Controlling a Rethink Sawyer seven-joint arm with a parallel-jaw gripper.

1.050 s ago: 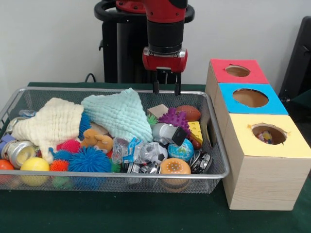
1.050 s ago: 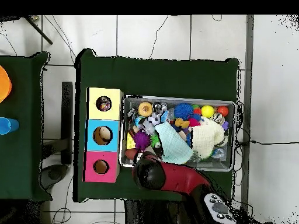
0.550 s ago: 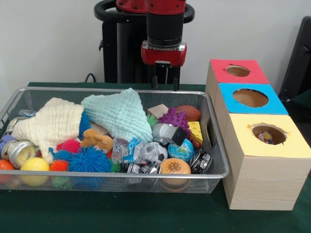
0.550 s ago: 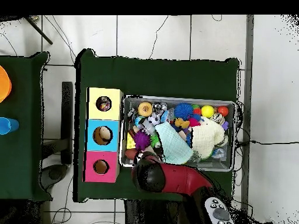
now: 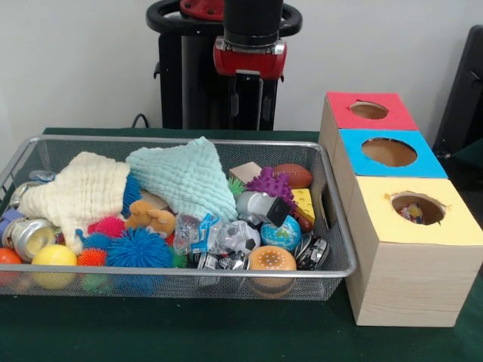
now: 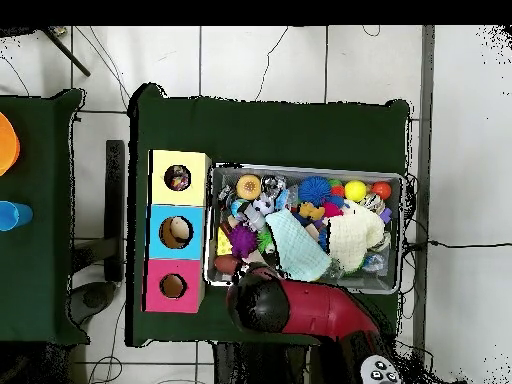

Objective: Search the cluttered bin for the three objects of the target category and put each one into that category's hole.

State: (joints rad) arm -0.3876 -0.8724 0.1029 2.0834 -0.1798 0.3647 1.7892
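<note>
Across the green surface (image 5: pixel 189 332) in the front view, a wire bin (image 5: pixel 173 275) holds a heap of toys: a cream cloth (image 5: pixel 79 192), a mint cloth (image 5: pixel 185 177), a blue spiky ball (image 5: pixel 137 249), a purple spiky ball (image 5: pixel 270 183), a small globe (image 5: pixel 281 232) and a brown football (image 5: pixel 293 175). Beside the bin stand a red box (image 5: pixel 370 111), a blue box (image 5: pixel 389 153) and a yellow box (image 5: pixel 415 211), each with a round hole on top. The pincer (image 5: pixel 250 102) hangs above the bin's far edge, holding nothing; its fingers are spread.

From overhead, the red arm (image 6: pixel 300 310) covers the pincer at the bin's (image 6: pixel 400 235) near corner by the red box (image 6: pixel 173 286).
</note>
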